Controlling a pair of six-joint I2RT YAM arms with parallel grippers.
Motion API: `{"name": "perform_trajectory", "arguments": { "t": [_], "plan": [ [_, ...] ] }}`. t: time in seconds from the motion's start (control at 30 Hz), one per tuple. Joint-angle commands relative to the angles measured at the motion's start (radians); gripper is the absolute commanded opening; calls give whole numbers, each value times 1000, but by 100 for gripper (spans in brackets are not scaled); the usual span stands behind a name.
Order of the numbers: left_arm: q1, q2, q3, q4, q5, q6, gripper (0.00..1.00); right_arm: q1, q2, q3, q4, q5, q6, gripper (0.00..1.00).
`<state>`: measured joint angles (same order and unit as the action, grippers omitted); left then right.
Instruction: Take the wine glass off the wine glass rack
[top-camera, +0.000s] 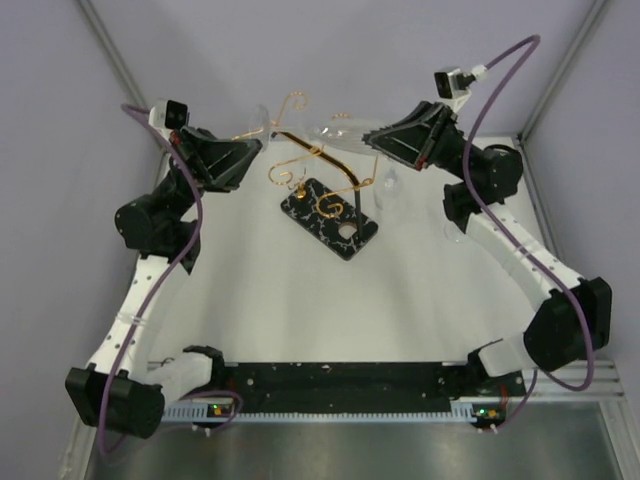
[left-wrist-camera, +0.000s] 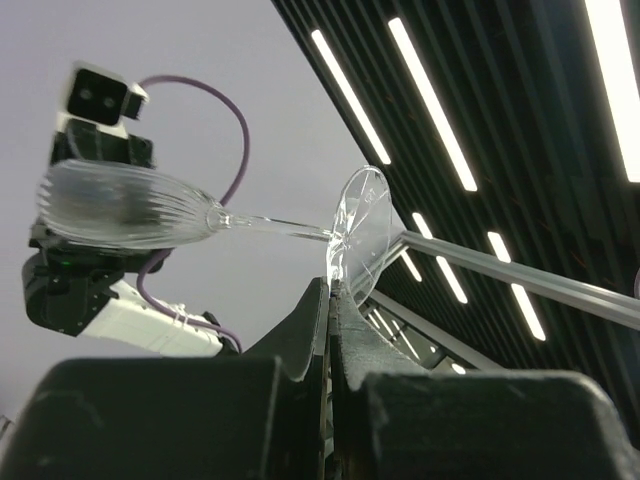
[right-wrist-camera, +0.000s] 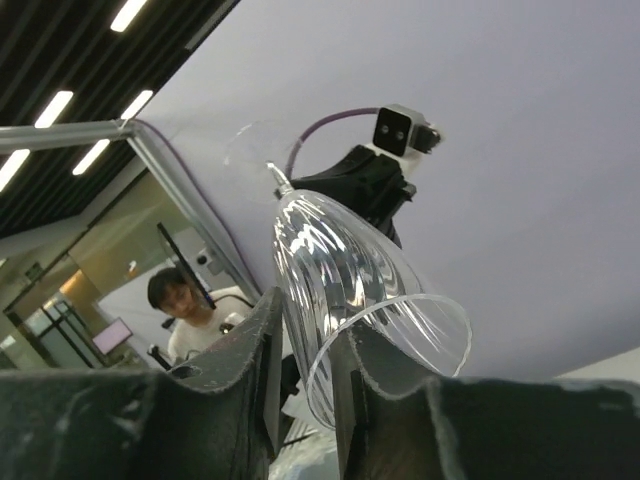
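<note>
Both my arms hang over the wine glass rack (top-camera: 325, 212), with the wine glass (top-camera: 340, 128) lying sideways between them. My left fingers (left-wrist-camera: 305, 330) are almost closed, nipping the edge of its foot. My right fingers (right-wrist-camera: 250, 350) are narrowed on the bowl's rim. No gold wire shows around the stem, so I reckon it's free. Next: carry it level, clear of the scrolls, down to the bench (top-camera: 300, 300). Count: one rack, one glass held. Faint clear shapes sit beside the base, and I can't tell what they are.

No text, label, brand, number or sign is legible in any view.
</note>
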<state>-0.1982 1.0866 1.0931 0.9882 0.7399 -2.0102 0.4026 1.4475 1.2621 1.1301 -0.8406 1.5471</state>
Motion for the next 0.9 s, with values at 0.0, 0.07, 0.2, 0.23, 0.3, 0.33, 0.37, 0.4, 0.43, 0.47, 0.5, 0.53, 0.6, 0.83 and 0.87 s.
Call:
{"name": "perform_trajectory", "arguments": {
  "t": [0.0, 0.07, 0.2, 0.23, 0.3, 0.33, 0.37, 0.4, 0.43, 0.47, 0.5, 0.53, 0.6, 0.83, 0.87],
  "plan": [
    [-4, -8, -51, 20, 50, 37, 0, 25, -117, -13, 53, -20, -24, 12],
    [-4, -10, -79, 23, 53, 42, 0, 25, -143, -36, 50, -11, -27, 0],
    [-3, -2, -125, 18, 65, 60, 0, 24, -217, -81, 5, 14, -64, 0],
    [-3, -1, -136, 18, 69, 62, 1, 27, -237, -87, -15, 18, -80, 0],
    [-1, 4, -153, 6, 79, 88, 5, 24, -285, -90, -64, 23, -110, 0],
    [2, 6, -156, -20, 88, 109, 9, 24, -304, -92, -85, 28, -125, 0],
    [3, 6, -156, -58, 105, 132, 14, 22, -327, -92, -125, 35, -146, 0],
    [6, 6, -156, -83, 122, 155, 20, 16, -354, -92, -183, 41, -180, 0],
    [9, 6, -156, -109, 137, 180, 25, 7, -384, -83, -270, 47, -223, 0],
    [16, 6, -156, -137, 156, 207, 28, -5, -413, -78, -353, 61, -258, 0],
    [22, -1, -154, -170, 168, 238, 31, -25, -444, -69, -434, 69, -298, 0],
    [29, -10, -151, -230, 180, 286, 33, -44, -472, -57, -502, 74, -329, 0],
    [46, -31, -134, -368, 196, 393, 38, -97, -521, -27, -642, 72, -383, 0],
    [103, -59, -18, -770, 225, 718, 47, -146, -549, 239, -1397, 78, -735, 0],
    [111, -57, 16, -854, 220, 782, 48, -146, -538, 278, -1505, 101, -796, 0]
  ]
}}
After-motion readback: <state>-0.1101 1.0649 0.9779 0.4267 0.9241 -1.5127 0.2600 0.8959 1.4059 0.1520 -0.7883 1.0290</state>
